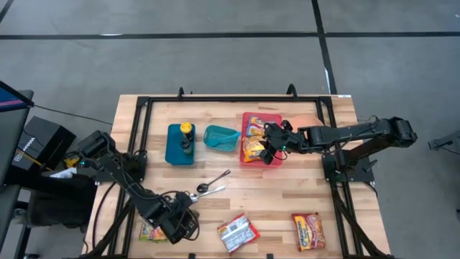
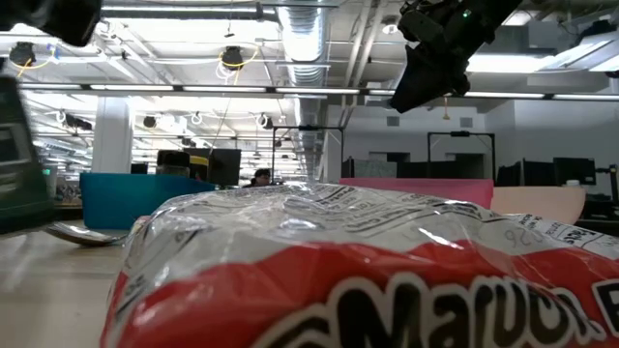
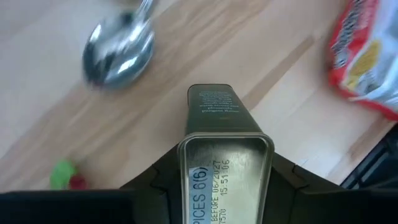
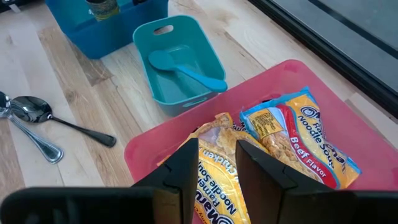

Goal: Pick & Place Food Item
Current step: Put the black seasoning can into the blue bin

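Observation:
My left gripper (image 1: 180,218) is at the near left of the table, shut on a dark olive rectangular tin (image 3: 219,118); the tin's rimmed end with a printed date faces the wrist camera. My right gripper (image 1: 267,149) hovers over the red bin (image 4: 292,81) at the far right. Its fingers (image 4: 186,168) stand a little apart with nothing between them. In the bin lie two yellow ramen packets (image 4: 298,137). More ramen packets lie flat near the front edge (image 1: 237,234), (image 1: 307,230), and one (image 1: 152,232) lies beneath the left arm. My left gripper pinches the tin between its two fingers (image 3: 158,183), on two opposite sides near the rimmed end (image 3: 185,165). The fingers lie along the tin, slanting steeply down. The tin's other end points toward the tabletop; whether it touches the wood cannot be told.
Two metal spoons (image 1: 212,187) lie on the wood just beyond the left gripper. A blue bin (image 1: 180,147) holding a yellow-capped bottle and a teal bin (image 1: 221,137) with a teal spoon stand left of the red bin. A black frame runs around the table's edges.

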You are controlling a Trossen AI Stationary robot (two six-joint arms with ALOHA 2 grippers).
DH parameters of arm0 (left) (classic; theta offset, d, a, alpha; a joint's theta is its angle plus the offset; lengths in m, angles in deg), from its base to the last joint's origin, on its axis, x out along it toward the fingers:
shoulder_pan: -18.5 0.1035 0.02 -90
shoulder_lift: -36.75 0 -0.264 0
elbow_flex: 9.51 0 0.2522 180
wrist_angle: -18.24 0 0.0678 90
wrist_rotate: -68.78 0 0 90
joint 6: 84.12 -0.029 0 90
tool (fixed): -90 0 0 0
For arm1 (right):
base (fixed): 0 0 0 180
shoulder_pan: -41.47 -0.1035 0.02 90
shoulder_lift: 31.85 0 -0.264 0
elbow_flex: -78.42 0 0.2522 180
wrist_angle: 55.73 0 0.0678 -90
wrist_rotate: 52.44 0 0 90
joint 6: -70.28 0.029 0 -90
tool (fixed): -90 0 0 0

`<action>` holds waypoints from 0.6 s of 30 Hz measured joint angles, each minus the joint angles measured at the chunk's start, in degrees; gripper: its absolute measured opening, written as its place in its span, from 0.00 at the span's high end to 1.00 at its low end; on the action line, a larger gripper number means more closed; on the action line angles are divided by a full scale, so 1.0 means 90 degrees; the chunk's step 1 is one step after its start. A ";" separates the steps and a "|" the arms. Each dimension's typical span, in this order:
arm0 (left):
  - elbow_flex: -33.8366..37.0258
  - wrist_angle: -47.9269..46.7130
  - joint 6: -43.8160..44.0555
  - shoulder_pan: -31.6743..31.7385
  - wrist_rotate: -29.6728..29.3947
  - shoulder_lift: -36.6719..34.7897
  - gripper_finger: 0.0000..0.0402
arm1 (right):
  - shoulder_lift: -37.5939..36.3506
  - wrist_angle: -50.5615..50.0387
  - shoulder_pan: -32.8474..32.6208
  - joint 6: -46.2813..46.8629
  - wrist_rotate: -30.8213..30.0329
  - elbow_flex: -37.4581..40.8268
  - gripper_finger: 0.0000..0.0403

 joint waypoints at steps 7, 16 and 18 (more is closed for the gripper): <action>0.0000 0.0715 -0.0941 0.0115 -0.0543 0.0000 0.64 | 0.0000 0.0002 -0.0001 -0.0005 -0.0015 0.0000 0.75; 0.0000 0.0904 -0.2082 0.0345 -0.1614 0.0000 0.68 | 0.0000 0.0012 0.0012 -0.0007 -0.0212 0.0000 0.75; 0.0000 0.0905 -0.2277 0.0386 -0.1906 0.0000 0.66 | 0.0000 0.0012 0.0016 -0.0017 -0.0299 0.0000 0.75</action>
